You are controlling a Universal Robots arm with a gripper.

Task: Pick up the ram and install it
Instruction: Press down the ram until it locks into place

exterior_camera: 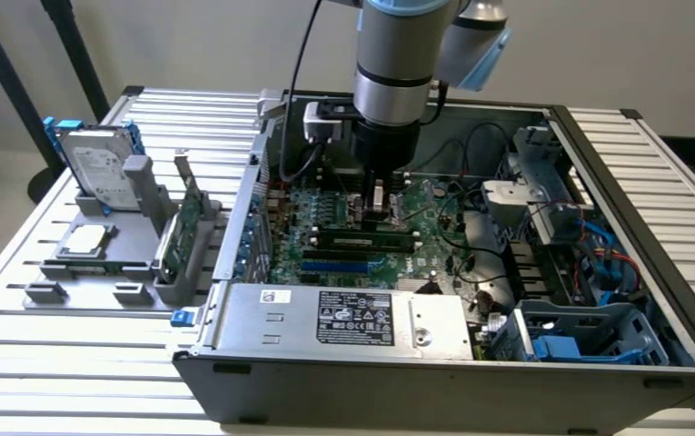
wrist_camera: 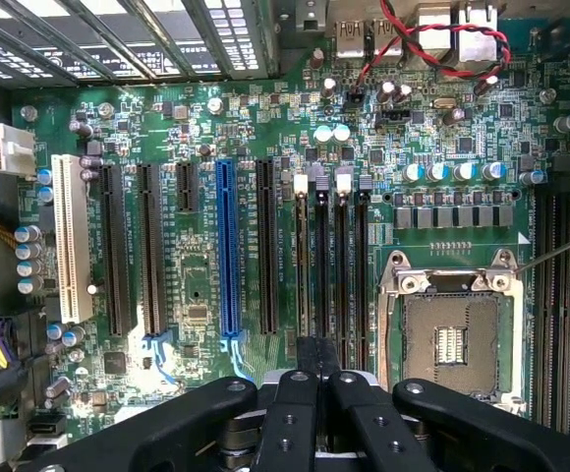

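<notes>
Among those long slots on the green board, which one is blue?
The blue slot stands in the row of long expansion slots on the motherboard, with black slots either side and a white slot at the row's end. No other slot is blue.

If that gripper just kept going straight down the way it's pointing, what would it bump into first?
Most likely the green motherboard inside the open computer case. The gripper points down, fingers shut, over the row of long dark memory slots beside the empty processor socket. How much gap remains is hard to judge.
</notes>
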